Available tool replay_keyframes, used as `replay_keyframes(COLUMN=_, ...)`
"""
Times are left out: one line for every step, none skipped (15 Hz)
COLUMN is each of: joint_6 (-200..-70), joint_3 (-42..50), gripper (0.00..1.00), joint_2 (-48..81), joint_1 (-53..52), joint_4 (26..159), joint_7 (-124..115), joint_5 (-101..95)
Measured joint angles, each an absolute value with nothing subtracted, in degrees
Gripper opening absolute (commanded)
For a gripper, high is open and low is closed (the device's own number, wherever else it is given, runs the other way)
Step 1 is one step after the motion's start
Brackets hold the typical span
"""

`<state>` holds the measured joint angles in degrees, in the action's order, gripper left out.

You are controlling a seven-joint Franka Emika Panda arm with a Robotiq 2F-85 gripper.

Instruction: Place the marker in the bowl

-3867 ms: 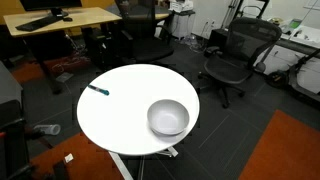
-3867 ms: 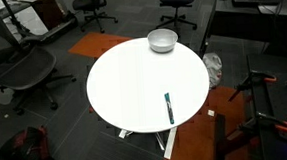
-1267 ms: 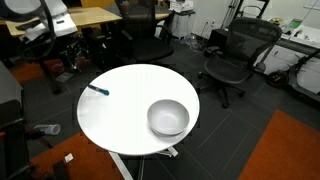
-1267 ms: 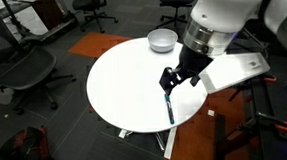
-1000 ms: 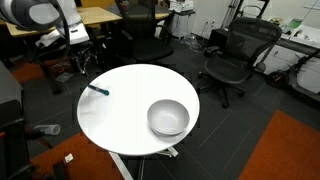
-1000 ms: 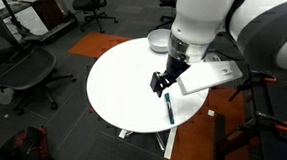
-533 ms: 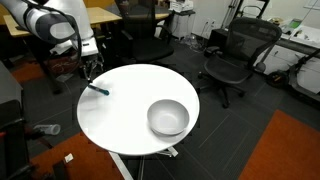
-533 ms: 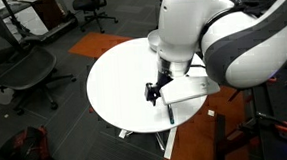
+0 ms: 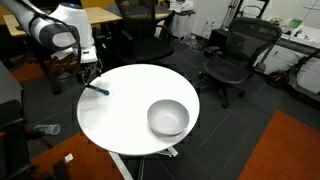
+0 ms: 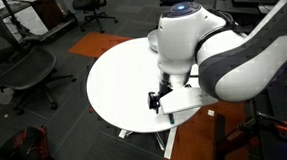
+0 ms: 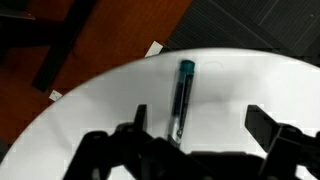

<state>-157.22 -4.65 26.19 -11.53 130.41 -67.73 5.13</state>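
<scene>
Your pincer (image 11: 200, 128), fingers apart, hovers over the marker (image 11: 184, 98) near the worktop (image 11: 240, 85) edge; the bowl (image 9: 168, 130) stands well apart.

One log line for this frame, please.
phase: pre-grasp | gripper: open, over marker | marker: lying on table, not gripped | bowl: empty, apart from marker

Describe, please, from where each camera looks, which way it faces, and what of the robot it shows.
Exterior view: high, on the bowl side, facing across the table to the marker; arm at far left.
Exterior view: high, on the arm's side, facing across the table; the arm fills the middle.
Wrist view: looks down past the open gripper at the marker.
Shared: all three show the table.
</scene>
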Motion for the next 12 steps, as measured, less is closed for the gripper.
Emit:
replay_keyframes(joint_6=-157.2, joint_3=-4.2, gripper=1.00, joint_2=26.5, joint_1=-11.7, joint_4=130.4, joint_7=-67.7, joint_5=5.2)
replay_keyframes(joint_6=-157.2, joint_3=-3.8, gripper=1.00, joint_2=26.7, joint_1=-11.8, joint_4=130.4, joint_7=-67.7, joint_5=5.2)
replay_keyframes(joint_6=-157.3, joint_3=-3.3, gripper=1.00, joint_2=26.9, joint_1=-12.0, joint_4=130.4, joint_7=-67.7, joint_5=5.2)
replay_keyframes(joint_6=-157.3, joint_3=-2.9, gripper=1.00, joint_2=27.1, joint_1=-12.1, joint_4=130.4, joint_7=-67.7, joint_5=5.2)
replay_keyframes(joint_6=-157.4, joint_3=-2.6, gripper=1.00, joint_2=27.3, joint_1=-12.3, joint_4=130.4, joint_7=-67.7, joint_5=5.2)
replay_keyframes(joint_6=-157.4, joint_3=-2.3, gripper=0.89, joint_2=27.4, joint_1=-12.5, joint_4=130.4, joint_7=-67.7, joint_5=5.2)
replay_keyframes(joint_6=-157.4, joint_3=-2.0, gripper=0.72, joint_2=27.6, joint_1=-12.7, joint_4=130.3, joint_7=-67.7, joint_5=5.2)
replay_keyframes(joint_6=-157.4, joint_3=-1.8, gripper=0.66, joint_2=27.7, joint_1=-12.8, joint_4=130.3, joint_7=-67.7, joint_5=5.2)
replay_keyframes(joint_6=-157.4, joint_3=-1.7, gripper=0.56, joint_2=27.9, joint_1=-12.9, joint_4=130.2, joint_7=-67.7, joint_5=5.2)
replay_keyframes(joint_6=-157.4, joint_3=-1.4, gripper=0.50, joint_2=28.0, joint_1=-13.1, joint_4=130.1, joint_7=-67.7, joint_5=5.2)
replay_keyframes(joint_6=-157.4, joint_3=-1.3, gripper=0.43, joint_2=28.2, joint_1=-13.2, joint_4=130.0, joint_7=-67.7, joint_5=5.2)
replay_keyframes(joint_6=-157.5, joint_3=-1.2, gripper=0.34, joint_2=28.4, joint_1=-13.3, joint_4=129.9, joint_7=-67.7, joint_5=5.2)
